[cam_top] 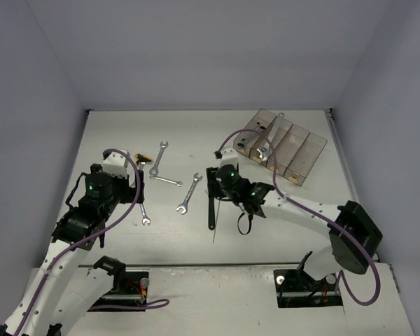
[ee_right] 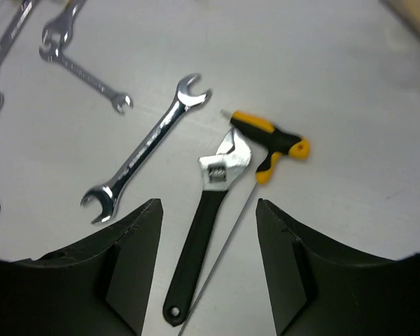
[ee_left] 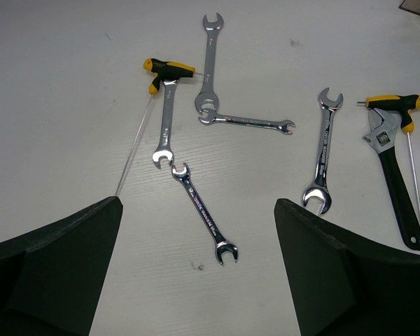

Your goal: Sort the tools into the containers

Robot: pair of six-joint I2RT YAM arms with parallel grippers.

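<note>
Alignment is the whole question for us at this point: the black-handled adjustable wrench [ee_right: 199, 234] lies straight under the right gripper [ee_right: 208, 204], whose fingers are partly open with nothing in them, one on each side of the handle. In the right wrist view the wrench's long axis runs from its silver head, ahead of the fingers, back toward the camera and a little to the left. We judge from this that the fingers would close across the handle's narrow width and not along it. What we watch is the T-handle driver [ee_right: 271, 143]. Its yellow-and-black grip sits just beside the wrench head on the right, and its thin shaft slants back close along the black handle, drawing nearer toward the handle's end, so a careless pinch could catch both. The fingertips are well above the table, not down at it. The containers [cam_top: 309, 155] stand at the far right of the table, beyond and to the right of this gripper, so we take the right arm as the nearer one for both pick and drop. The left gripper [ee_left: 197, 206] is spread wide and empty, facing the loose silver wrenches [ee_left: 322, 150] on the left half, well apart from the containers.
</note>
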